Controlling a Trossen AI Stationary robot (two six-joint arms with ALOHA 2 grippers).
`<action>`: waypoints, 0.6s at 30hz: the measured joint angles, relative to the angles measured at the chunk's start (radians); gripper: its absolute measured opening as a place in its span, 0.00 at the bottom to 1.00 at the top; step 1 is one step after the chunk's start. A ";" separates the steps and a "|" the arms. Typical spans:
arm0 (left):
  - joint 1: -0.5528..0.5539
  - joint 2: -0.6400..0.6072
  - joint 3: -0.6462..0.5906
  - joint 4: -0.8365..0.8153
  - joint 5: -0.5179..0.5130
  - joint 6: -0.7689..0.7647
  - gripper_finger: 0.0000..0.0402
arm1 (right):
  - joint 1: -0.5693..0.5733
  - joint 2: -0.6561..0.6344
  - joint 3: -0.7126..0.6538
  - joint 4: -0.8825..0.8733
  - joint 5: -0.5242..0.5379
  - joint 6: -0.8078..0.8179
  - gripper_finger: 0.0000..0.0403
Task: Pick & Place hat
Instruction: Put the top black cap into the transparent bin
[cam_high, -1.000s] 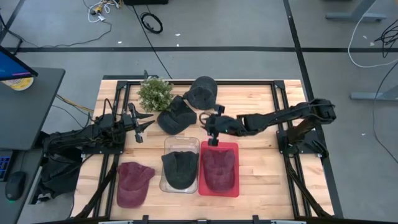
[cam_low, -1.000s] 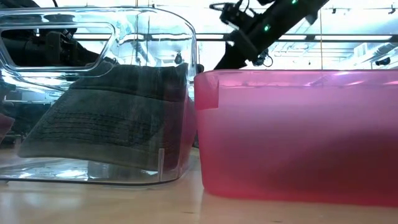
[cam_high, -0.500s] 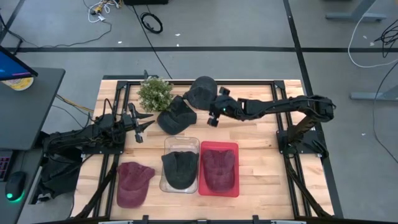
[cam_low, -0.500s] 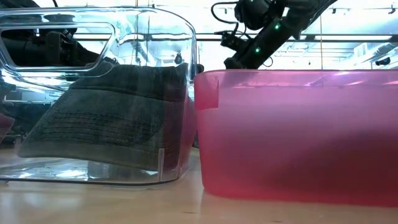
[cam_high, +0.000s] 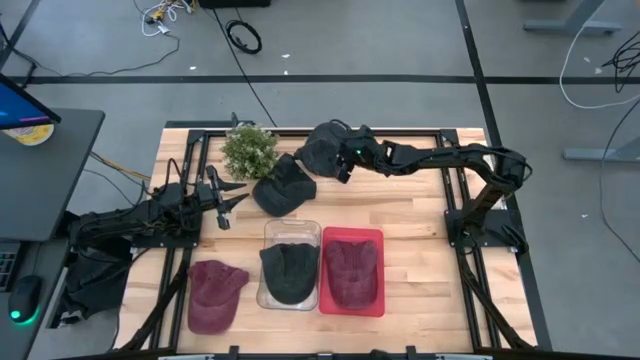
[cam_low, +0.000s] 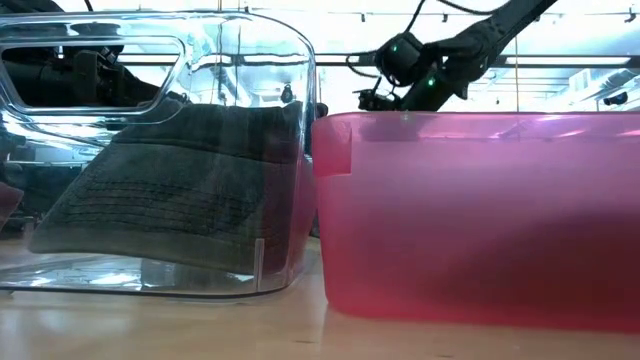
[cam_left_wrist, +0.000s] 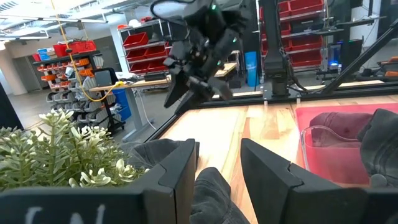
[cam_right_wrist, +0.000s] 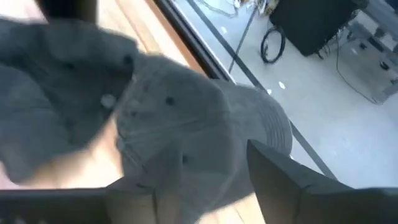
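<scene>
Your right gripper (cam_high: 345, 163), fingers spread, hangs just beside the far dark hat (cam_high: 323, 145); it's nearer.

Right arm stretched across the table's far side, right gripper (cam_high: 343, 160) near the back edge, fingers parted. Left arm low along the left side, left gripper (cam_high: 226, 204) fingers apart.

Both arms are built of dark, jointed links; small green lights are seen just behind the right jaws.
</scene>
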 joint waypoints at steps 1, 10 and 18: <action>0.000 0.000 0.000 0.000 0.000 0.000 0.33 | -0.010 0.013 0.000 0.024 -0.002 -0.003 0.50; 0.000 0.000 0.000 0.000 0.000 0.000 0.33 | -0.095 0.112 0.057 0.042 -0.096 0.012 0.70; 0.000 0.000 0.000 0.000 0.000 0.000 0.33 | -0.130 0.207 0.125 -0.029 -0.103 0.016 0.72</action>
